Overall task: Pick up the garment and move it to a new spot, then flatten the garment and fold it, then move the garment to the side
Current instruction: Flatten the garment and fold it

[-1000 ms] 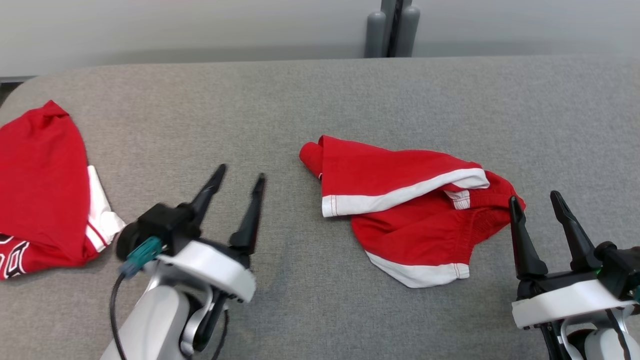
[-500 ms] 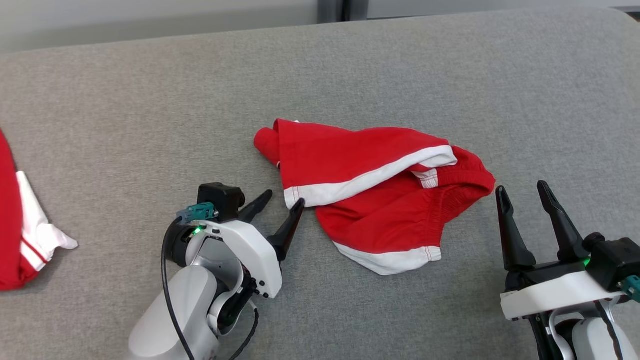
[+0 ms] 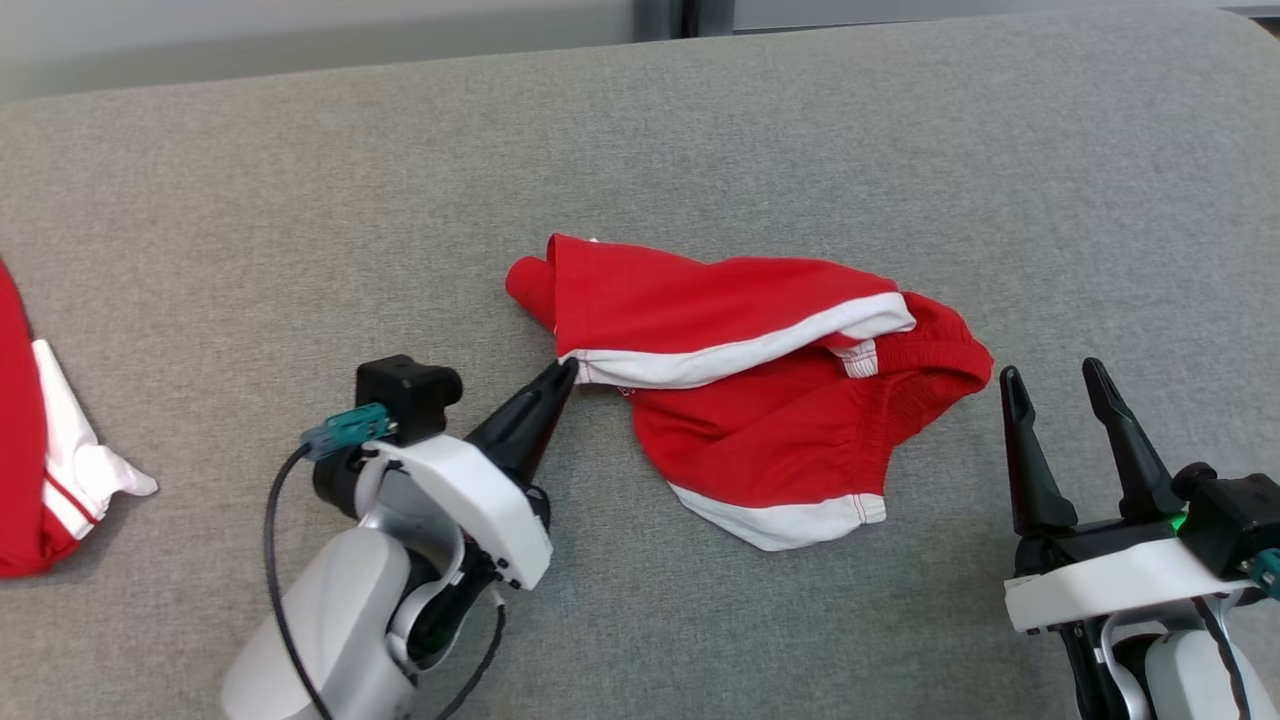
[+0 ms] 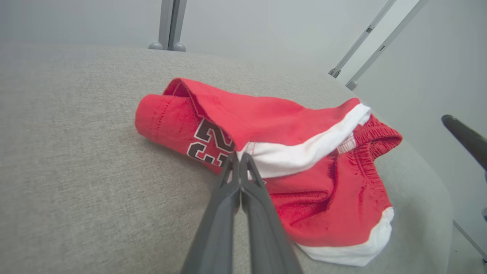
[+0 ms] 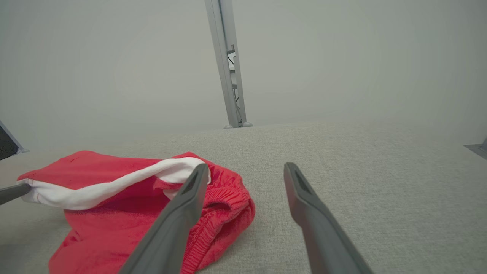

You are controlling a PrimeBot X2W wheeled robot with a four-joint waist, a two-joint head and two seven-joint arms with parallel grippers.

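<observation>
The garment (image 3: 760,380) is a crumpled pair of red shorts with white trim, lying mid-table on grey cloth. In the left wrist view the garment (image 4: 304,152) shows a dark number print near its rolled left end. My left gripper (image 3: 568,372) is shut on the white-trimmed left corner, lifting it slightly; its fingertips (image 4: 243,161) pinch that hem. My right gripper (image 3: 1052,377) stands open just off the garment's right end, by the elastic waistband (image 5: 224,205), holding nothing. My right gripper (image 5: 246,170) has its left finger just right of the red cloth's edge.
A second red and white garment (image 3: 40,470) lies at the table's far left edge. The grey padded table (image 3: 300,200) curves off at its back right corner. A metal post (image 5: 228,76) stands behind the far edge.
My left gripper has closed on the garment's left white hem and pulled that corner up a little. The camera shifted right earlier. The right gripper has barely moved.
</observation>
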